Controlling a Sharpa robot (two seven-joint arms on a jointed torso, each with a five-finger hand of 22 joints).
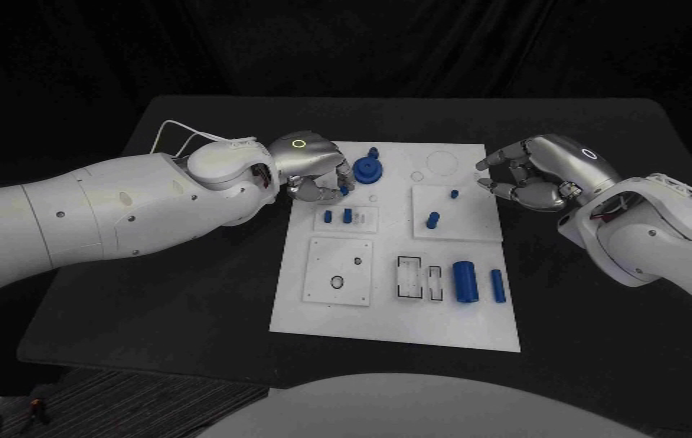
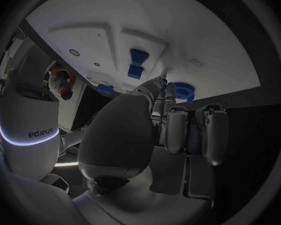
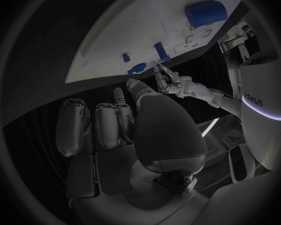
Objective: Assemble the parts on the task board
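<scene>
Lying flat in the middle of the black table (image 1: 188, 288), the white task board (image 1: 397, 313) carries several raised white blocks and recesses

- Near-left block (image 1: 340, 271): square, with a small ring-shaped hole on its face; no blue part on it
- Slotted holder (image 1: 420, 280) beside that block: two narrow rectangular slots, contents too small to tell
- Large blue cylinder (image 1: 466, 280) lies on its side just right of the holder; a slimmer blue pin (image 1: 498, 286) lies alongside it, near the board's right edge
- Right-hand square block (image 1: 443, 206): two small blue pegs (image 1: 433, 221) stand on it
- Middle-left block (image 1: 345, 217): short blue pieces (image 1: 346, 217) sit on it
- Blue round gear-like part (image 1: 371, 169) at the far left of the board, just beside the left hand

Left hand (image 1: 307, 166): over the board's far-left corner, fingers curled downward near the blue round part; they grip a small blue piece. Right hand (image 1: 537, 173): off the board's far-right edge, fingers curled inward with nothing in them

Writing: the word "sharpa", seen upside down, on the robot's white body in both wrist views
</scene>
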